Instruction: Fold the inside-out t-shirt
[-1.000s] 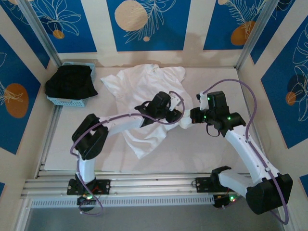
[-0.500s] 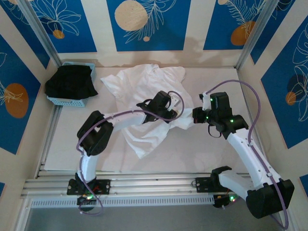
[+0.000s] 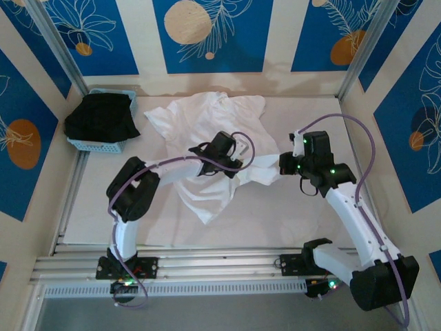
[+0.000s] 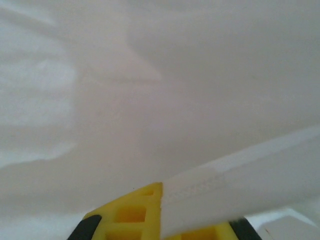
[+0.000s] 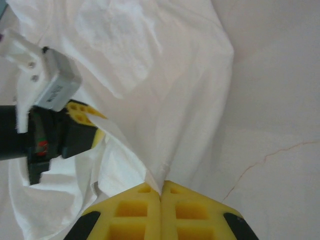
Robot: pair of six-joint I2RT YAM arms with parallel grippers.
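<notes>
Across the table [image 3: 310,221] lies a limp, light white t-shirt [image 3: 207,124]; left gripper [image 5: 92,117] and right gripper [image 5: 160,192] each clamp what seems its hem, a sound hold.

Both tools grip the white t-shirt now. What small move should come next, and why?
Probably raise both tools a little and draw them apart. The left tool and the right tool are each shut on the inside-out t-shirt, close together, and the cloth lies bunched on the table, so tension should spread it.
</notes>
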